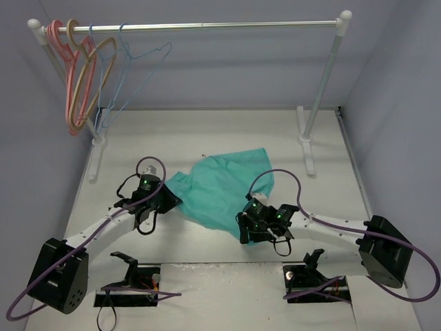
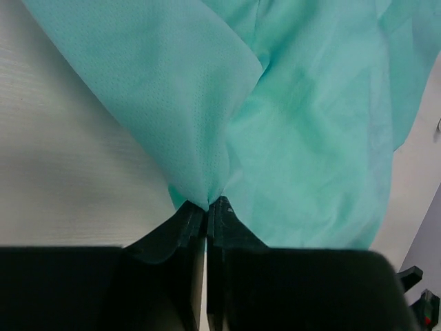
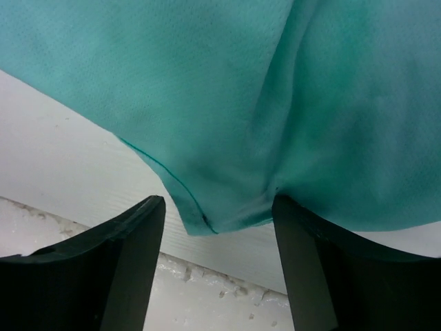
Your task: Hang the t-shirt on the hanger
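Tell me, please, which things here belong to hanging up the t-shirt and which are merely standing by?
For the job: teal-green fabric t-shirt; thin light-blue wire hanger; left gripper, shut on the t-shirt; right gripper, open at its hem.
Standing by: thick pink hanger; thick tan hanger; second light-blue wire hanger; silver metal rail.

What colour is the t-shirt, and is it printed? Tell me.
Plain teal-green t-shirt, no print; clearest in the right wrist view.
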You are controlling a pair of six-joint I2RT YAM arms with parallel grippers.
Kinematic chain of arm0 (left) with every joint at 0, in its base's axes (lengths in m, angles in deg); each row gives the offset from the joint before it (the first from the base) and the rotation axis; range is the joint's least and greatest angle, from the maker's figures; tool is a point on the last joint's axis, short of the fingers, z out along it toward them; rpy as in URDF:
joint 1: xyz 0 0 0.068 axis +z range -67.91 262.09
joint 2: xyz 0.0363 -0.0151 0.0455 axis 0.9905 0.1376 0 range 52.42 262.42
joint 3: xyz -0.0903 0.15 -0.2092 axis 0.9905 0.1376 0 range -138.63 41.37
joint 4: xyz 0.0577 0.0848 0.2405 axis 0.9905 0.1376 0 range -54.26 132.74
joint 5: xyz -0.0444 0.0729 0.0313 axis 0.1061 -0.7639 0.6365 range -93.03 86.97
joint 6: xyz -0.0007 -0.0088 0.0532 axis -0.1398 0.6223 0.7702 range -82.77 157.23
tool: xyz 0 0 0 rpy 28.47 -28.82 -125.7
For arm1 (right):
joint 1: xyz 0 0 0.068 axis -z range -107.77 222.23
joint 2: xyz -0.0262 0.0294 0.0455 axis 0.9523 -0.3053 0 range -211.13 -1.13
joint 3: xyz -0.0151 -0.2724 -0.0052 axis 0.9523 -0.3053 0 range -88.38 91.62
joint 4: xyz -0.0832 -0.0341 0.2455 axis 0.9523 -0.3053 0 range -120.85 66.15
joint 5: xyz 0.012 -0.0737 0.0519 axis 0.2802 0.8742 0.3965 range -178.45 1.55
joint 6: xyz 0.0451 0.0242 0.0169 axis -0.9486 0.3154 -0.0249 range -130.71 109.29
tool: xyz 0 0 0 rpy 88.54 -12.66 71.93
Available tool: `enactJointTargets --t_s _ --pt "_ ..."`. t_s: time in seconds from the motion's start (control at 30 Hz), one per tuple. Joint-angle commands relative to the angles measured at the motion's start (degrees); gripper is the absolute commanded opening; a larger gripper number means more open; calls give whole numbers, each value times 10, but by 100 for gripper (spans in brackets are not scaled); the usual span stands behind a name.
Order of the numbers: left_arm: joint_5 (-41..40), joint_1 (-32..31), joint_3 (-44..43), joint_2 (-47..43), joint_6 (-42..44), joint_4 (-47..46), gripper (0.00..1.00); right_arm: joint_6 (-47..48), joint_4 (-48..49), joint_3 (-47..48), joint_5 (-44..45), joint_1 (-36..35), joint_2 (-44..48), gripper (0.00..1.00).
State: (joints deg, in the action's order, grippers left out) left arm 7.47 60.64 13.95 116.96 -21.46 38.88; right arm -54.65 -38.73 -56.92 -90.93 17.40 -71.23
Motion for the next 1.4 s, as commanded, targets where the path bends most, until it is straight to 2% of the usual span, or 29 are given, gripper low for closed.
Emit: enactJointTargets --t_s 0.0,0.03,0.1,0.13,0.2,0.23,0.3,0.4,0.47,0.5,0.53,0.63,0.67,0.77,0.93,1.07,1.2,1.37 --pt "-9 -4 -59 -24 10 3 1 -22 24 -1 39 -12 -22 62" --pt "-11 -4 -64 -27 13 16 0 -24 30 -3 44 -13 -27 52" --pt "-14 -4 -77 -40 17 30 0 -24 37 -4 44 -17 -36 41" --pt "-15 -3 -83 -45 20 44 0 -25 37 -1 47 -19 -39 27" --pt "-24 -3 -96 -62 28 63 0 -18 22 24 67 -23 -36 12" --pt "-28 -3 -118 -69 32 87 0 -12 12 39 82 -33 -33 0" --pt "-47 -3 -150 -88 55 133 0 26 -35 103 134 -38 -13 0" --pt "-77 -3 -245 -107 103 174 0 87 -102 198 210 -39 23 0" --pt "-105 -3 -341 -109 131 213 0 166 -131 310 247 -39 36 0" --pt "-127 -3 -377 -106 162 228 0 193 -136 349 280 -37 40 0" --pt "-133 -3 -450 -100 177 236 0 255 -136 426 291 -38 41 0" --pt "-140 -3 -558 -73 235 247 0 343 -116 561 318 -38 30 0" --pt "-141 -3 -621 -62 247 249 0 398 -108 589 317 -38 26 0" --pt "-141 -3 -698 -49 285 249 0 476 -74 668 292 -38 18 0" --pt "-126 -3 -776 -64 328 224 0 533 4 679 209 -39 64 0" --pt "-87 -2 -801 -82 316 242 0 533 -3 664 112 -39 105 0" --pt "-19 -3 -780 -94 267 269 0 492 -20 618 53 -38 135 0" --pt "46 -3 -693 -105 193 293 0 424 -24 541 42 -38 177 0"
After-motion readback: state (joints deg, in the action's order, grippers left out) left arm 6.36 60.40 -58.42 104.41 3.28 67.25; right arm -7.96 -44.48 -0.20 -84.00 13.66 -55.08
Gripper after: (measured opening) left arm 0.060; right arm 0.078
